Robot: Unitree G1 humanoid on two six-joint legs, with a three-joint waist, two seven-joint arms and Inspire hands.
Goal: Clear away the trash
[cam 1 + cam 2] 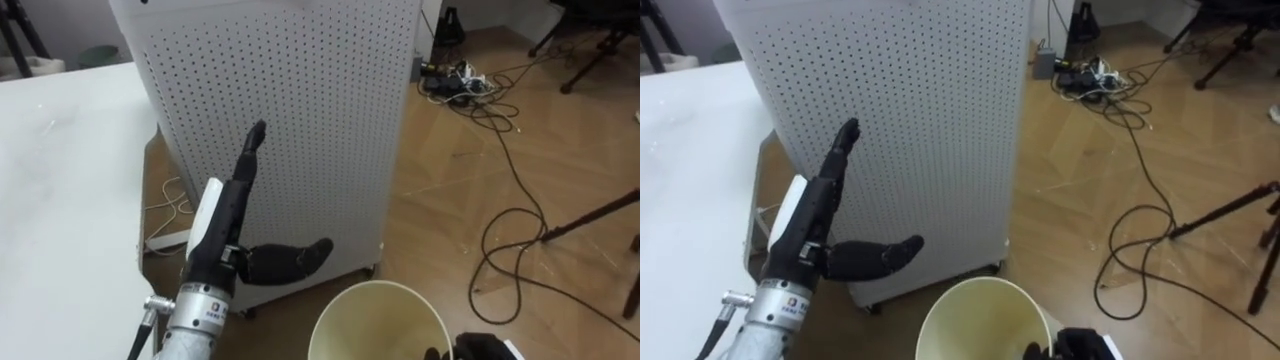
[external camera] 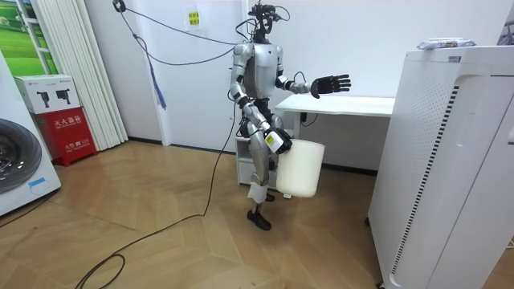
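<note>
Straight ahead, a tall white cabinet (image 1: 300,120) of perforated sheet metal stands on the wood-plank floor (image 1: 480,190), beside the smooth white desk (image 1: 60,200). The left hand (image 1: 228,210) is raised before the cabinet, fingers (image 1: 255,140) straight and released, thumb spread sideways. The right hand (image 1: 482,347) pinches the rim of a round cream bin (image 1: 380,308), which hangs by the robot's thigh. A small flat thing (image 2: 446,42) lies on the cabinet's top; I cannot tell what it is.

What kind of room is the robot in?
Probably a lab or office set up like a home: a washing machine, a white desk, and loose cables on the wooden floor.
</note>
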